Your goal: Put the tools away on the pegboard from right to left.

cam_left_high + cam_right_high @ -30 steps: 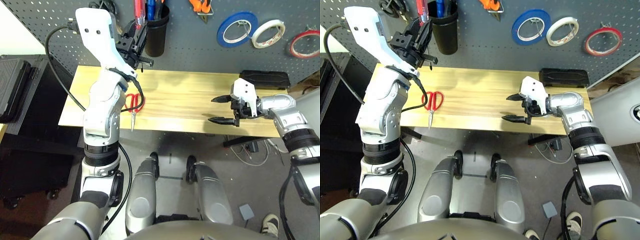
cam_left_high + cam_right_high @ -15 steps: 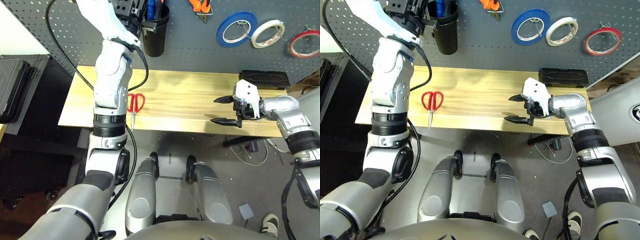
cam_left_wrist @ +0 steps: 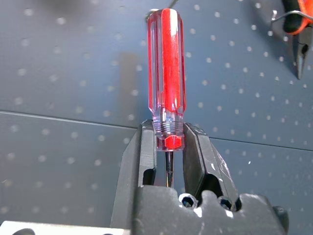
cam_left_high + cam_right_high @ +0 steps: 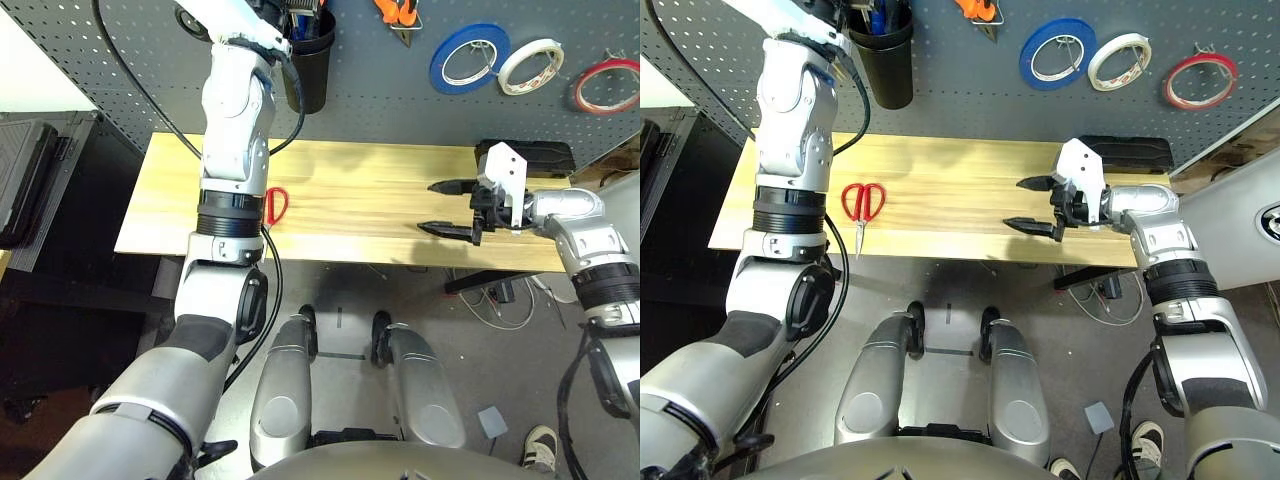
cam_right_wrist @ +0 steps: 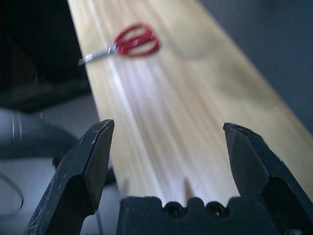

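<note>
The left gripper (image 3: 168, 161) is raised against the pegboard (image 4: 400, 90) at about 11 o'clock of the scene, jaws clenched on the screwdriver (image 3: 166, 88) at the collar below its red handle. The handle points away from the wrist, which suggests the tool is being presented to a hook on the pegboard. The orange-and-black pliers (image 4: 398, 14) already hang on the board at 12 o'clock, and the red tape ring (image 4: 607, 85) hangs at 2 o'clock beyond the blue tape roll (image 4: 468, 57) and white tape roll (image 4: 532, 65). The red-handled scissors (image 4: 863, 205) lie flat on the worktop (image 4: 940, 200) at 9 o'clock, judged the last item outstanding. The right gripper (image 4: 1037, 204) hovers over the worktop at 3 o'clock, jaws released and holding nothing, starting to rise.
</note>
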Robot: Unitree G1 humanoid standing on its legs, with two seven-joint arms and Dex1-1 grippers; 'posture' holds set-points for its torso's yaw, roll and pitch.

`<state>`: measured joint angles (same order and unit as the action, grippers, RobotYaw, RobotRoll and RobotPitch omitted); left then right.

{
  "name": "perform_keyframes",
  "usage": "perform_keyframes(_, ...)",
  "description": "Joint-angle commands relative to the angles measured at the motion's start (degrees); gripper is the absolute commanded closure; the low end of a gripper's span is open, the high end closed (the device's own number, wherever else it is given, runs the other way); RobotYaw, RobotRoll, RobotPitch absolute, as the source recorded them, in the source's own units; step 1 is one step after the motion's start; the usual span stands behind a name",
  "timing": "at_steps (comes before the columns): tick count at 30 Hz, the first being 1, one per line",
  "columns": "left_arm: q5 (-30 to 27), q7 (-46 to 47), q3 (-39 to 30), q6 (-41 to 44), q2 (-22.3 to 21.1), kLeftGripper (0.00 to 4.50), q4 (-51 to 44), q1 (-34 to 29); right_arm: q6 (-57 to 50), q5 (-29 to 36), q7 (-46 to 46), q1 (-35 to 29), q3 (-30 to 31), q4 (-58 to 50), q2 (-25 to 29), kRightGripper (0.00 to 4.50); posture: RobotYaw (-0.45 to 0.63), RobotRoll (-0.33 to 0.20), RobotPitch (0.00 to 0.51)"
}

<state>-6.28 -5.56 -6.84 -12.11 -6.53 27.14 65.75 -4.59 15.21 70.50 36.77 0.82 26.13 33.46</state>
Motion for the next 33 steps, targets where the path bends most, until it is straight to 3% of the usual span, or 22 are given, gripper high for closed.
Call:
perform_keyframes(1, 0.97, 0.1, -0.08, -5.17, -0.11, 3.7, 6.62, 2.46, -2.63, 3.99, -1.41, 0.12, -2.85, -3.97, -1.16, 0.0, -0.04, 0.0, 0.243)
perform_keyframes(20, 5.21, 0.66, 0.67, -17.49, -4.26, 3.7, 26.34, 7.0, -12.38, 12.83, -12.0, 7.76, -7.18, -15.87, -5.4, 0.0, -0.08, 0.0, 0.248)
perform_keyframes(33, 4.5, -0.19, 0.05, -17.68, -5.12, 3.7, 32.51, 6.88, -14.33, 15.39, -14.26, 10.18, -7.61, -16.65, -5.28, 0.0, -0.09, 0.0, 0.249)
